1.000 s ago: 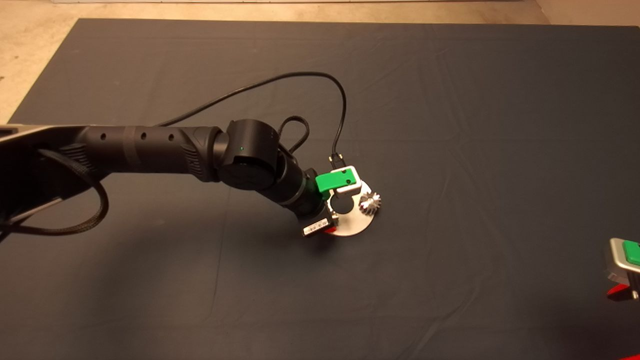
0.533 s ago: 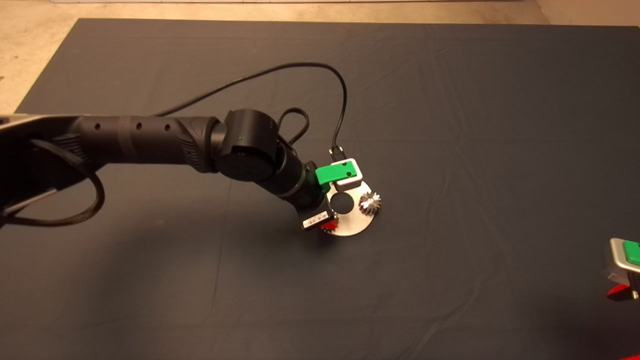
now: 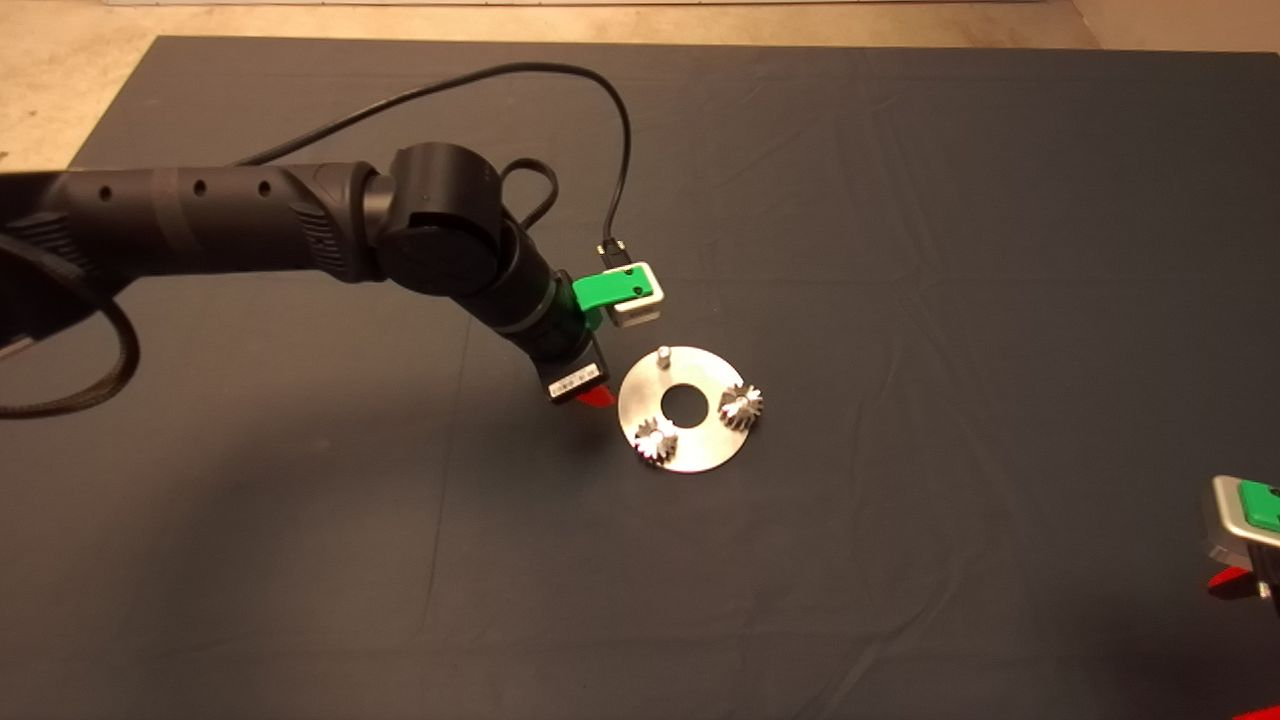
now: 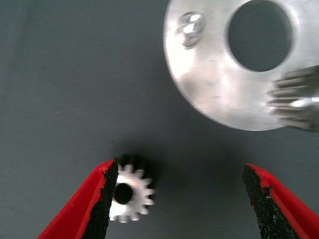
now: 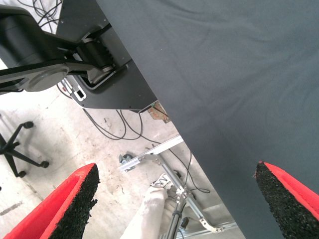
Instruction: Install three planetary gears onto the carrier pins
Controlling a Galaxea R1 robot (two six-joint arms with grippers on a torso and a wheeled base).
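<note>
While my left gripper hangs part open just off the disc, 1 loose gear lies on the mat, touching 1 pad. 2 gears sit on pins, 1 pin stands bare. Right gripper sits parked at the lower right edge, open, gripping nothing.

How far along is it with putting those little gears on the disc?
Two gears already sit on pins of the disc. The third gear lies on the mat beside one pad of the left gripper, whose jaws stand open, not gripping. Left to do: pick it up and drop it onto the bare pin. The right gripper waits, open, at the mat's edge.
</note>
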